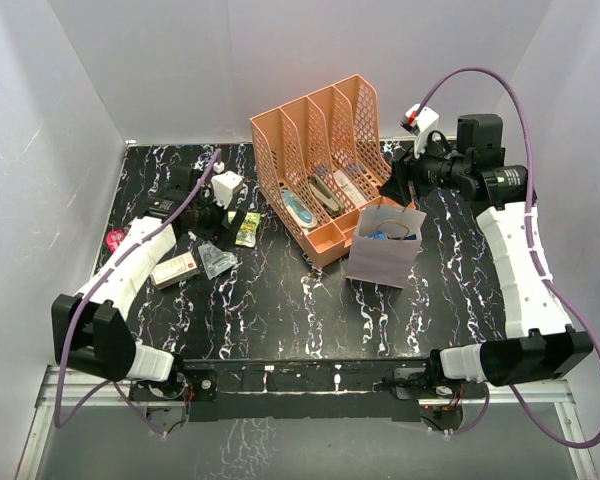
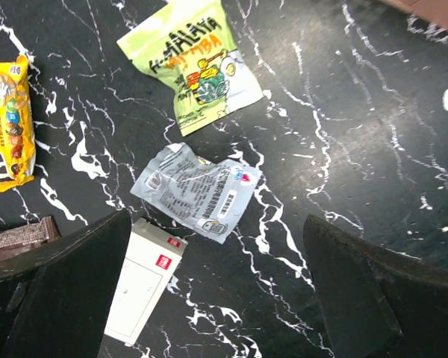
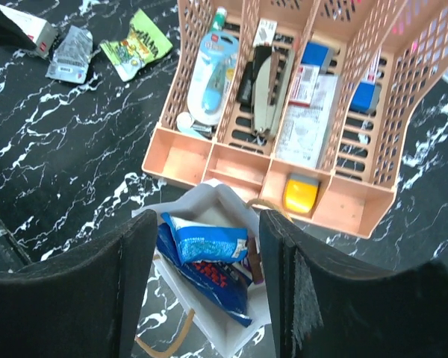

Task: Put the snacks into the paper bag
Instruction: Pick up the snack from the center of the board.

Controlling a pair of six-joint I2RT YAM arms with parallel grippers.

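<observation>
The left arm (image 1: 130,265) reaches from its base toward 1 o'clock, its wrist tipped down over the loose snacks on the 9 o'clock side of the tabletop (image 1: 280,310). The left fingers (image 2: 97,253) are spread wide and hover above a crumpled silver-grey packet (image 2: 198,190) without touching it. The right arm (image 1: 515,260) rises along the 3 o'clock edge and bends back inward, with its wrist over the paper bag (image 1: 385,258). The right fingers (image 3: 127,253) stand apart, one on either side of the bag's open mouth.

From above, both pairs of fingers are partly masked by their wrists. In the left wrist view a yellow packet (image 2: 7,123) is cut off at the 9 o'clock edge, and a brown bar (image 2: 19,237) runs partly behind one finger. The print on the silver-grey packet is too small to read.

The bag is pale greyish-mauve and stands upright at 4 o'clock of the peach mesh organiser (image 1: 320,150), close against its front corner; whether they touch cannot be told. Inside the bag, a bright blue packet (image 3: 205,240) lies over a dark blue packet (image 3: 220,282) with red lettering. A green packet (image 2: 194,63) lies flat between 1 and 2 o'clock of the silver-grey packet.
</observation>
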